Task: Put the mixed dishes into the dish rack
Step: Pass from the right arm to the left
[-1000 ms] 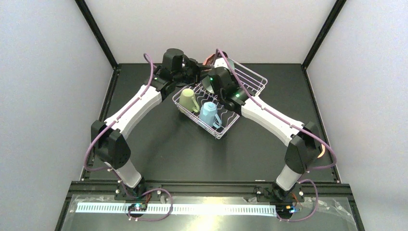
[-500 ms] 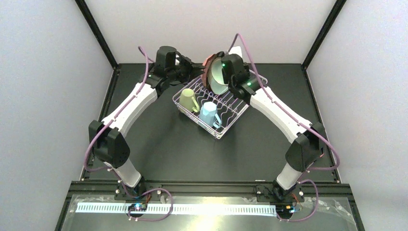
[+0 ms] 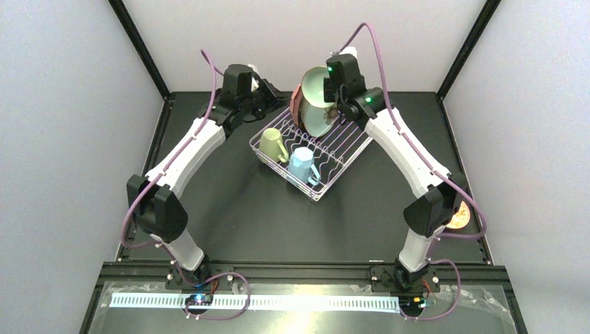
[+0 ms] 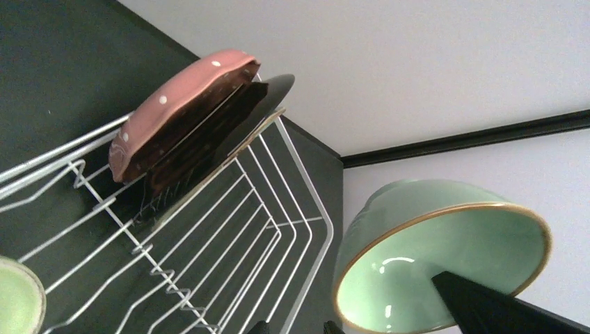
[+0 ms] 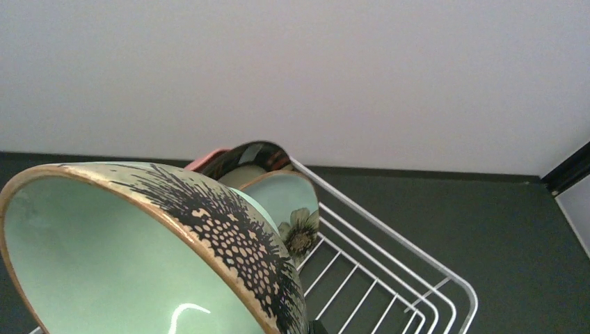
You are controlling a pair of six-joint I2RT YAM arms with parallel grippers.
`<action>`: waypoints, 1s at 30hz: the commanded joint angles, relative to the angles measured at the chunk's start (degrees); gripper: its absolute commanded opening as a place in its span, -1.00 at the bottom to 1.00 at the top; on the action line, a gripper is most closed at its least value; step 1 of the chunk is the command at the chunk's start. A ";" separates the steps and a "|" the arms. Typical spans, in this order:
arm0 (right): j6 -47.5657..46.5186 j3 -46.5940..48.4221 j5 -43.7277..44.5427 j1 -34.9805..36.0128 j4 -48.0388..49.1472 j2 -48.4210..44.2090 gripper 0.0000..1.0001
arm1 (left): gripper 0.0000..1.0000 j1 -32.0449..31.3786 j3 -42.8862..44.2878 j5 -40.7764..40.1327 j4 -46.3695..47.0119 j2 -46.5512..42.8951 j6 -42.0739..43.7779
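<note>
Fingers of the right gripper (image 3: 335, 97) pinch the rim of the green bowl (image 3: 314, 97), holding it in the air above the far end of the rack (image 3: 341, 156). The bowl is tipped on its side with its hollow showing to the overhead camera. The left gripper (image 3: 277, 94) hovers near the rack's far left corner with nothing in it that I can see. How wide its fingers stand I cannot tell.

On the black table (image 3: 243, 209) the white wire rack sits at a slant between the two arms. At its far end three plates stand on edge, close together: the pink plate (image 4: 181, 104) outermost, the dark plate (image 4: 209, 129) against it, then the flowered plate (image 5: 289, 205). The bowl hangs just beside them; whether it touches, I cannot tell.

At the near left end of the rack lie two mugs side by side – the pale mug (image 3: 275, 145) and the blue mug (image 3: 303, 163). Well apart, by the right arm's elbow, the small orange bowl (image 3: 458, 214) sits on the table, half hidden.
</note>
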 commanded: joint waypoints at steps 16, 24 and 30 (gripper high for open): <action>4.31 8.74 -7.16 0.03 -4.03 5.15 -1.00 | -0.10 -0.02 4.55 -2.66 8.07 4.01 13.06; 4.68 12.26 -9.55 0.03 -5.59 7.23 -1.00 | -0.10 -0.09 5.92 -3.65 7.33 5.31 17.02; 4.74 13.47 -10.36 0.03 -5.86 7.91 -1.00 | -0.10 -0.46 6.00 -3.24 8.31 5.58 18.45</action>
